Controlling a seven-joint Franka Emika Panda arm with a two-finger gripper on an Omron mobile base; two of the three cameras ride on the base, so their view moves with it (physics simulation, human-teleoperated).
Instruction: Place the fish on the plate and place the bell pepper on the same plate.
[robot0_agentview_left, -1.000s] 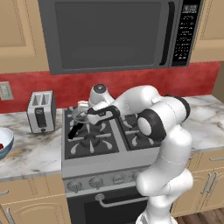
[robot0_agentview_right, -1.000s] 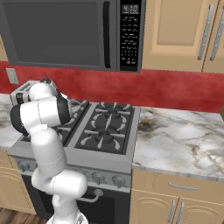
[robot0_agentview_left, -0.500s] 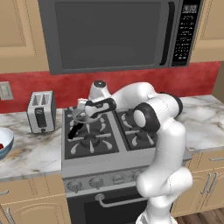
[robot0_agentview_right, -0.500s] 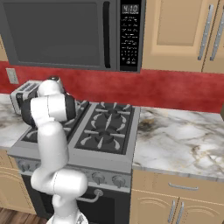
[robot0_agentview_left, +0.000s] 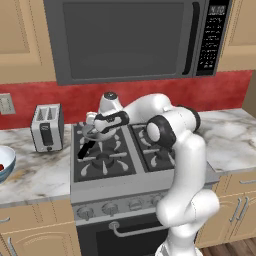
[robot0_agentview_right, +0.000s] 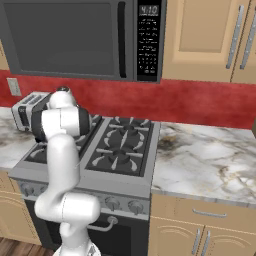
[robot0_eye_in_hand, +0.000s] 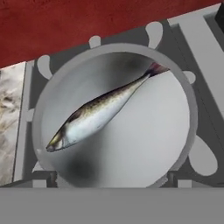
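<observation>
Slender silver-grey fish (robot0_eye_in_hand: 96, 114) lies in round grey frying pan (robot0_eye_in_hand: 48, 94), directly below the two-finger gripper (robot0_eye_in_hand: 111, 178); long axis diagonal across pan; jaws wide open, empty.

White rounded arm segments, dark grey joint bands, dark cap on wrist, glossy shell.

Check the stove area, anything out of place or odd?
Yes: the fish lies diagonally in the grey frying pan on the stove's back-left burner, not on a plate. The gripper hovers above it, jaws open, holding nothing. No spill or damage visible; toaster upright on the counter.
</observation>
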